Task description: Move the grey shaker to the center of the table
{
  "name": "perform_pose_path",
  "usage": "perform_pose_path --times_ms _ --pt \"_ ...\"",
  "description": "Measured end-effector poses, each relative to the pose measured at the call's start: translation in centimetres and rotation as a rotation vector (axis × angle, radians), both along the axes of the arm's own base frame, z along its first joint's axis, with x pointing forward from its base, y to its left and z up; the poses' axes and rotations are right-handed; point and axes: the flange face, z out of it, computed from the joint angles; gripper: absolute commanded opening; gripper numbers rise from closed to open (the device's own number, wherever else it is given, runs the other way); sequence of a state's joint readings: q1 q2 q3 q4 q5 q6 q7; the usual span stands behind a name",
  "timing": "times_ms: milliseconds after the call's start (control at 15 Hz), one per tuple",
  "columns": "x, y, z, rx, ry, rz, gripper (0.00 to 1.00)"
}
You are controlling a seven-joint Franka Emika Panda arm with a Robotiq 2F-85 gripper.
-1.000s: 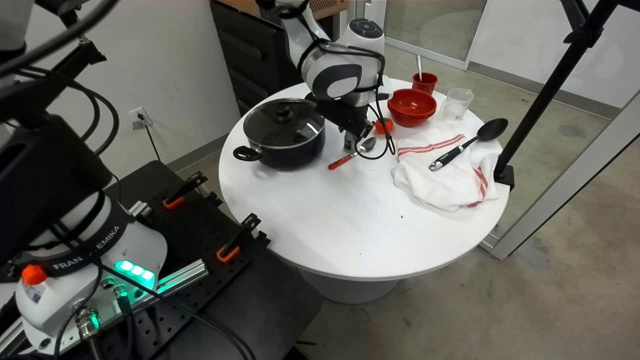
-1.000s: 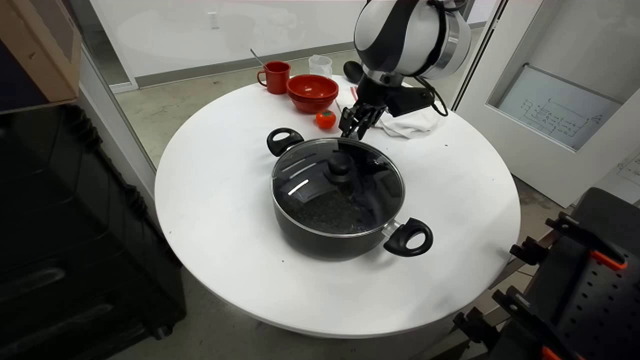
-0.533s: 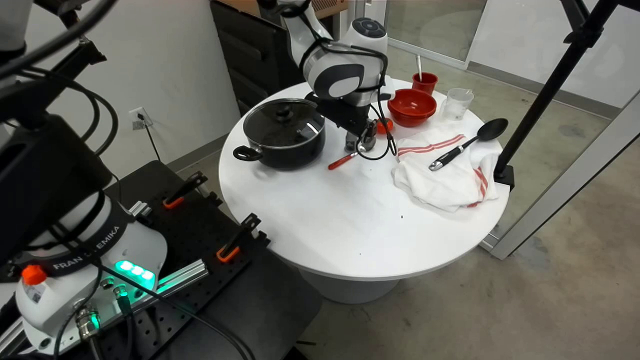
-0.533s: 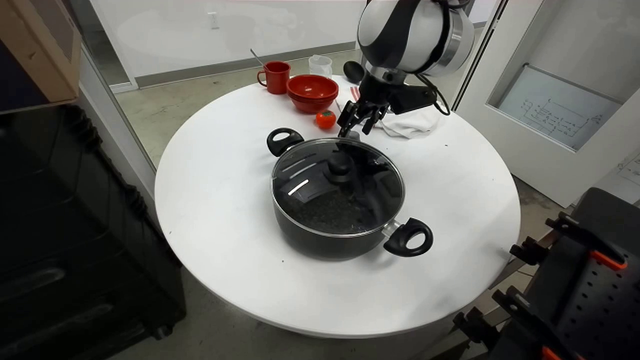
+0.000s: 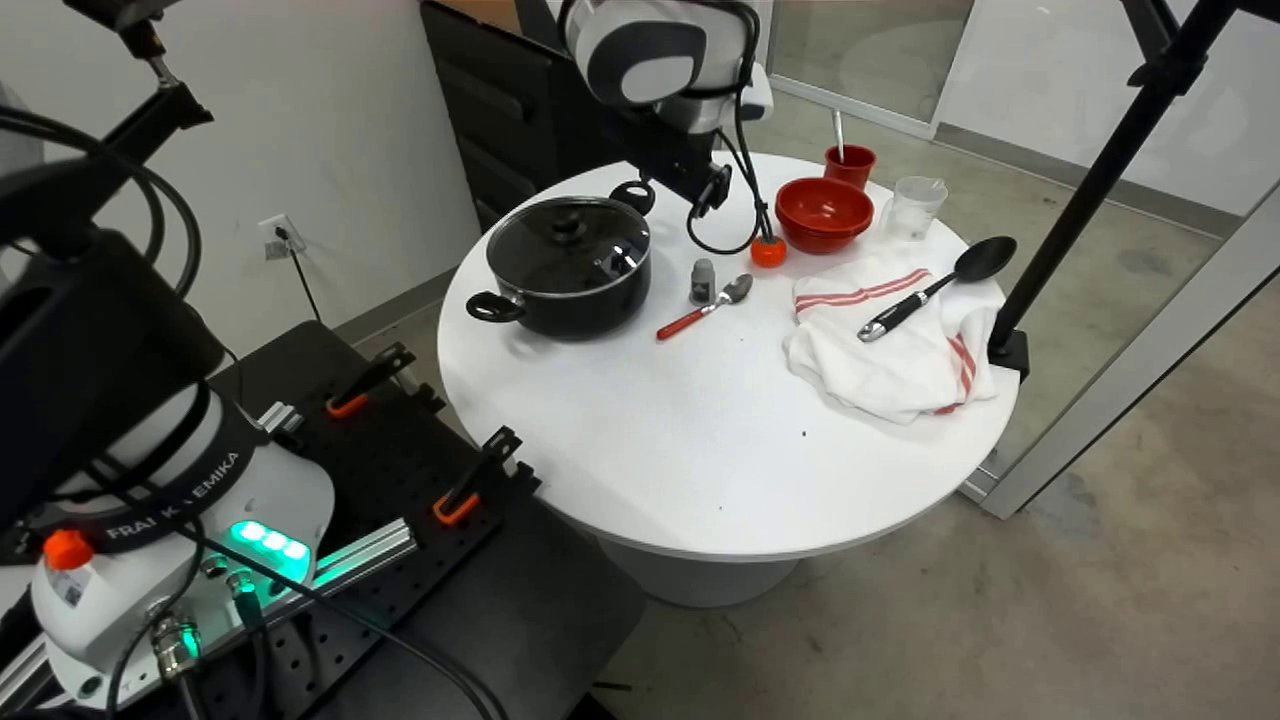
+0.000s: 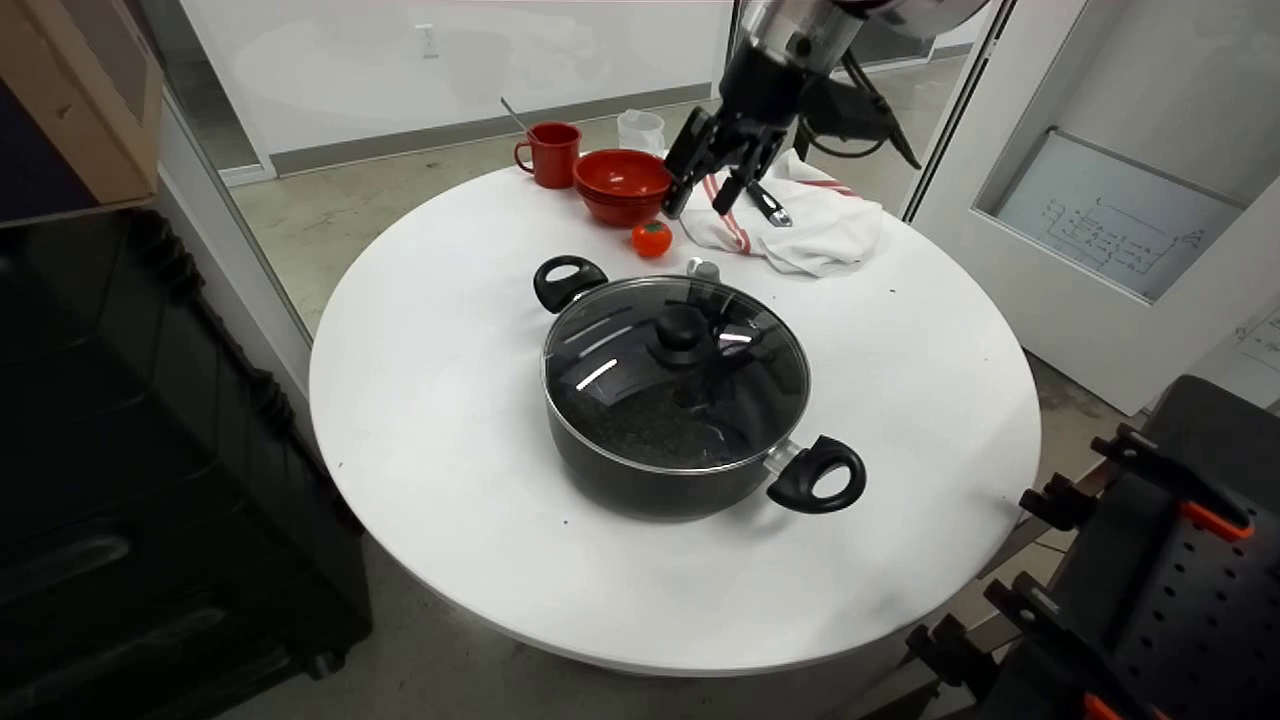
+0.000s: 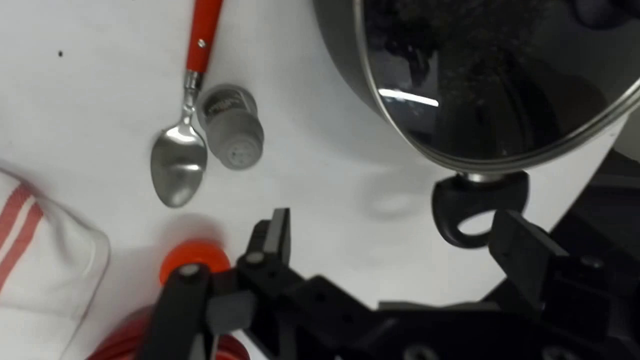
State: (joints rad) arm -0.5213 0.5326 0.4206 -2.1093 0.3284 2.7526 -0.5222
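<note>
The small grey shaker [image 5: 703, 282] stands upright on the round white table [image 5: 680, 430], between the black pot and the red-handled spoon. In an exterior view only the top of the shaker [image 6: 703, 269] shows clearly behind the pot's rim; the rest is hidden behind the pot. From the wrist, the shaker [image 7: 232, 127] lies ahead of and left of my gripper [image 7: 392, 215], beside the spoon. The jaws are wide apart with nothing between them. In an exterior view my gripper [image 6: 697, 208] hangs in the air above the shaker's level, apart from it.
A lidded black pot [image 5: 568, 270] stands close by, its handle [image 7: 480, 210] near my right finger. The red-handled spoon [image 5: 700, 308] lies against or very near the shaker. A tomato [image 5: 768, 251], red bowls [image 5: 823, 210], a red mug [image 6: 553, 155] and a towel [image 5: 900, 340] with a black ladle surround the area.
The jaws, close around the shaker a second ago, have spread apart. My gripper has then risen up and away, leaving the shaker standing where it was.
</note>
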Motion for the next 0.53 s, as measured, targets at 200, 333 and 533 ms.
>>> perform_pose_path --times_ms 200,333,533 --pt "-2.1 0.3 5.2 0.055 -0.030 0.048 1.00" --pt "-4.1 0.2 8.1 0.087 -0.015 0.104 1.00" --pt "-7.4 -0.2 12.2 0.110 0.037 0.173 1.00"
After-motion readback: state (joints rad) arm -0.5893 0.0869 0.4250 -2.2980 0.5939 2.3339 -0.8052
